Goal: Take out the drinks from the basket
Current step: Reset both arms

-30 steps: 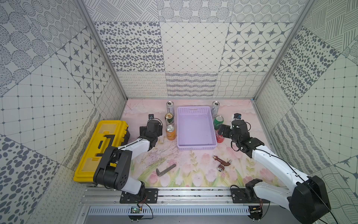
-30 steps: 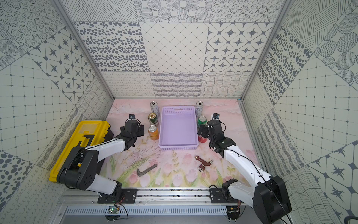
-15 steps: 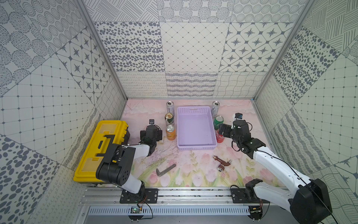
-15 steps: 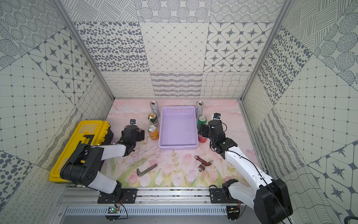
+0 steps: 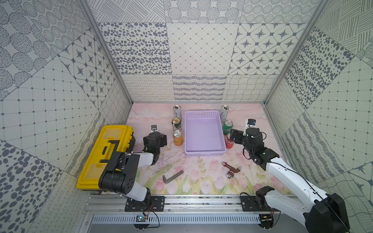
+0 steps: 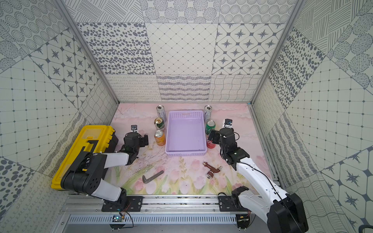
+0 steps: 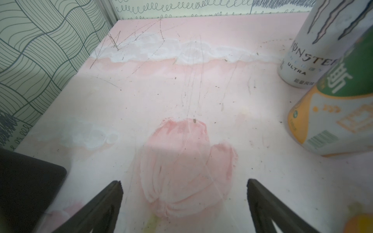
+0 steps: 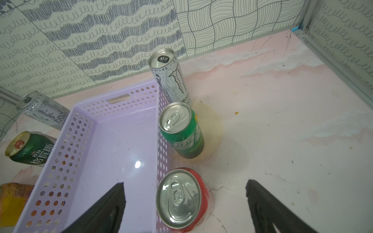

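Observation:
The lavender basket (image 5: pixel 204 154) (image 8: pixel 121 96) lies with nothing in it at mid-table. To its left stand a tall silver-white can (image 5: pixel 177 112), a dark green-white can (image 5: pixel 176 124) (image 7: pixel 333 113) and an orange can (image 5: pixel 178 137). To its right stand another tall silver-white can (image 5: pixel 224 113), a green can (image 5: pixel 227 127) (image 8: pixel 181 131) and a red can (image 5: pixel 229 142) (image 8: pixel 181 199). My right gripper (image 8: pixel 184 187) is open above the red can, with one finger over the basket floor and one over the mat. My left gripper (image 7: pixel 184 185) is open over bare mat, left of the orange can.
A yellow toolbox (image 5: pixel 107 155) lies at the left wall beside my left arm. A bent hex key (image 5: pixel 172 177) and a brown tap fitting (image 5: pixel 231 169) lie on the mat in front of the basket. Patterned walls enclose three sides.
My left gripper has drawn back from the orange can toward the front, its arm folding. The right gripper has shifted slightly back from the red can. Both stay open.

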